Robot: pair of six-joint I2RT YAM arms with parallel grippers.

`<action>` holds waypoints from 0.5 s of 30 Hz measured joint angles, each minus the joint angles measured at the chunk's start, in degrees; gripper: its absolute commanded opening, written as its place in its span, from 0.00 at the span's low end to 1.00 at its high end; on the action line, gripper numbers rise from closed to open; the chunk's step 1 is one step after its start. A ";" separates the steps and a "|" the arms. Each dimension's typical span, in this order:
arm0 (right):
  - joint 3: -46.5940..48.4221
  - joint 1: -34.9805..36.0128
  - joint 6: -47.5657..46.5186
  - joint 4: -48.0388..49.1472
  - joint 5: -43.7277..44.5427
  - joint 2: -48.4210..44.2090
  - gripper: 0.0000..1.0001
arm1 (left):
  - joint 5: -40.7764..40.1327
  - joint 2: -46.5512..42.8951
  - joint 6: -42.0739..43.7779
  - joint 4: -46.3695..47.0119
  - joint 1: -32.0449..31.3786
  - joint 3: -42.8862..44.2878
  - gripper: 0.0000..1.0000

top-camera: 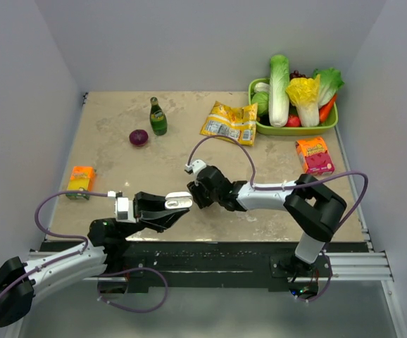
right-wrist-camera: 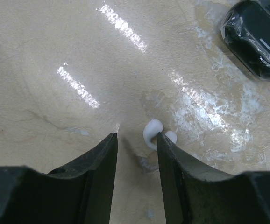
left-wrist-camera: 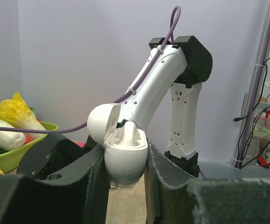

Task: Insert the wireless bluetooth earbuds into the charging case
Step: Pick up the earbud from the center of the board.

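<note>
Clamping charging case [left-wrist-camera: 125, 161] in left gripper [left-wrist-camera: 125, 186], lid open, to present sockets. Poising parted right gripper [right-wrist-camera: 137, 140] over earbud [right-wrist-camera: 152, 133], just beside case, for pickup.

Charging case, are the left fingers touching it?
Touching. The left wrist view shows the charging case pinched between the left fingers, no gap on either side.
</note>
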 measured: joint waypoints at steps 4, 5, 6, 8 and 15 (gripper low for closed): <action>0.37 -0.46 0.17 0.04 0.13 0.26 0.42 | 0.00 -0.33 0.00 0.00 0.00 0.00 0.00; 0.48 -0.52 0.20 0.04 0.24 0.31 0.42 | 0.00 -0.44 0.00 0.00 0.00 0.00 0.00; 0.59 -0.61 0.22 0.07 0.42 0.35 0.41 | -0.02 -0.50 0.00 0.02 0.00 0.00 0.00; 0.59 -0.76 0.35 0.11 0.72 0.39 0.39 | -0.02 -0.52 0.00 0.00 0.00 0.00 0.00; 0.59 -1.55 0.92 0.20 2.08 0.50 0.31 | -0.11 -0.50 0.00 0.00 0.00 0.00 0.00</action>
